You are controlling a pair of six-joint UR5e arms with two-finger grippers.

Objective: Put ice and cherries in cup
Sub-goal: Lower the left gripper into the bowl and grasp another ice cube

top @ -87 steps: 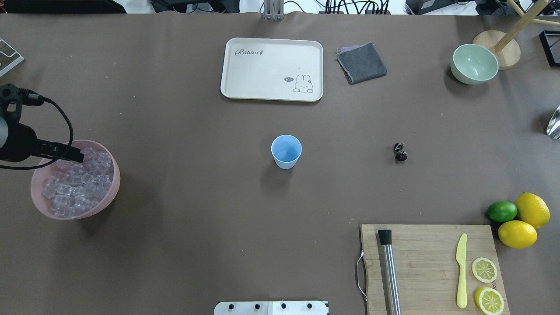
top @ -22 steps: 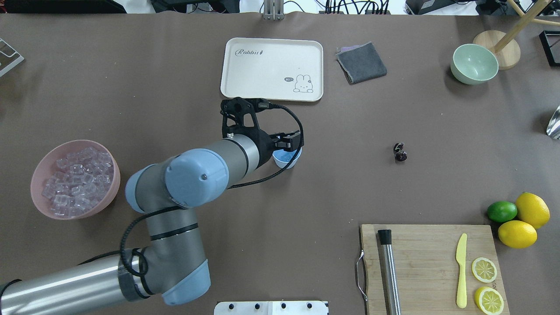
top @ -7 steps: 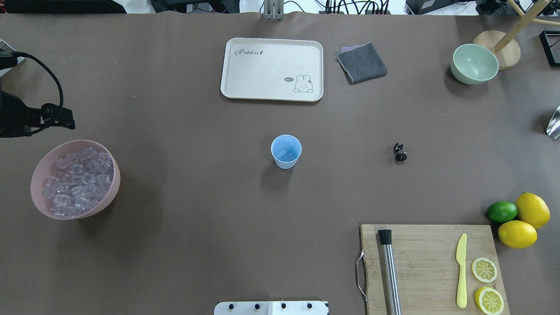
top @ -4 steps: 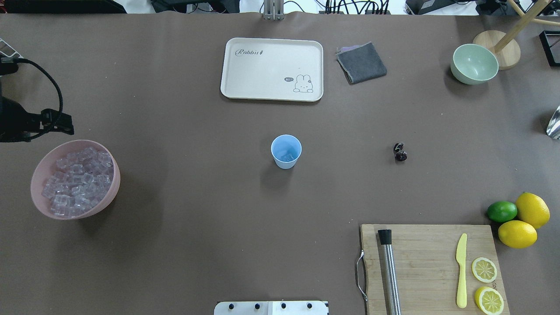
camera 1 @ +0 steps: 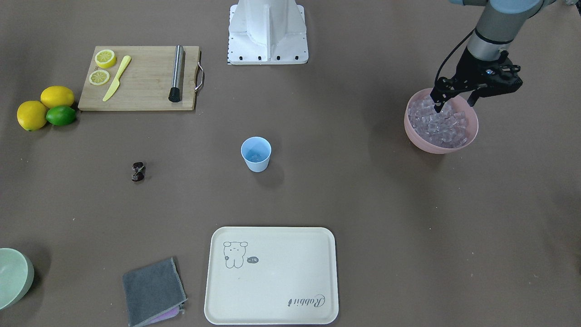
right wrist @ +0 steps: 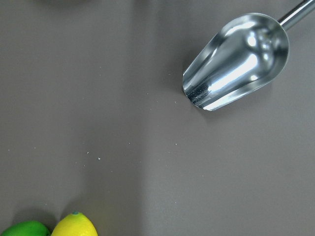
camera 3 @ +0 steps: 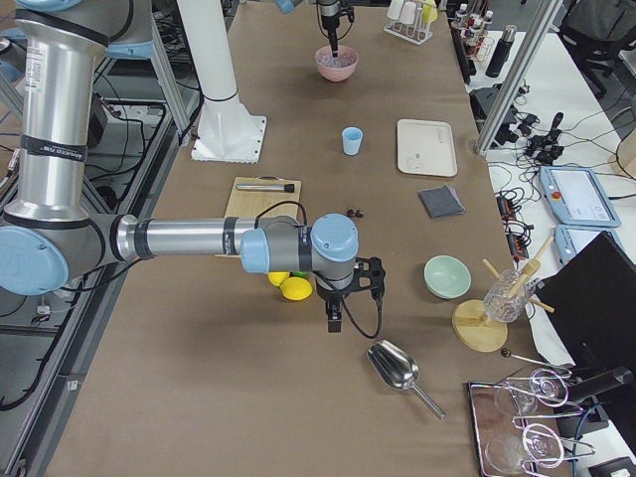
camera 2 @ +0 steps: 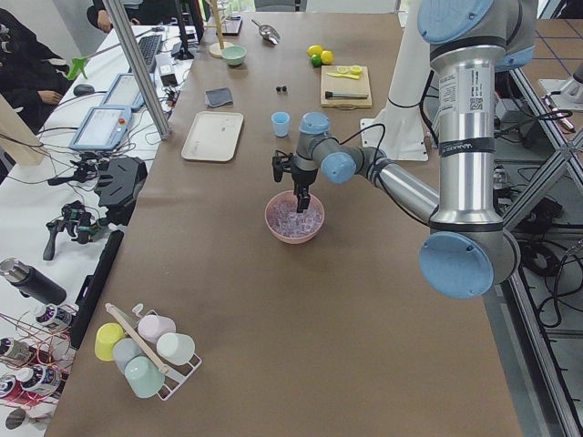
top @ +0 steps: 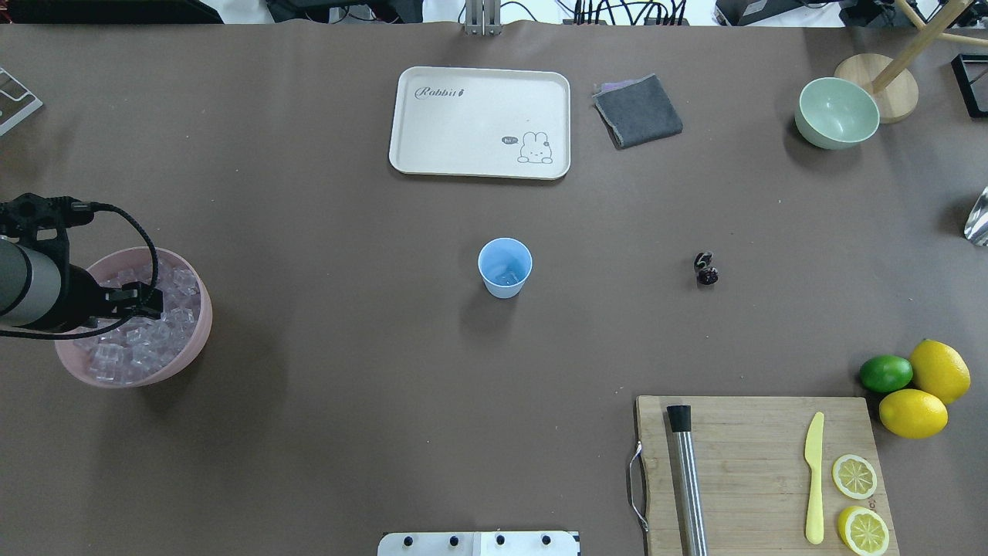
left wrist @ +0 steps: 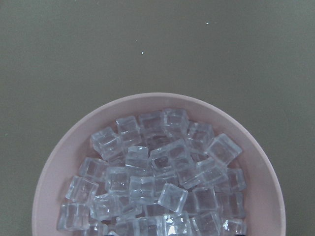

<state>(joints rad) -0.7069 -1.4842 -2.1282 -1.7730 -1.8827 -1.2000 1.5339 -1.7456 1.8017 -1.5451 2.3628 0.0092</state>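
Stretching brown beneath the cup [top: 505, 266], the table [top: 347, 371] borders a cluttered workbench [camera 2: 36, 196].

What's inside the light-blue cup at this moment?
The cup holds clear ice at its bottom; how many cubes is too small to tell, and its near wall hides part of the floor. The cherries lie outside, on the table.

The left arm [top: 29, 284] reaches in at the tabletop's [camera 3: 248, 397] far left. Its wrist is turned so that the left tool [camera 1: 455, 105] points straight down, with its two fingers [camera 1: 439, 104] spread apart. The right arm [camera 3: 189, 238] stretches level over the right end, and the right tool [camera 3: 335, 316] points down. Its finger spacing is wide.
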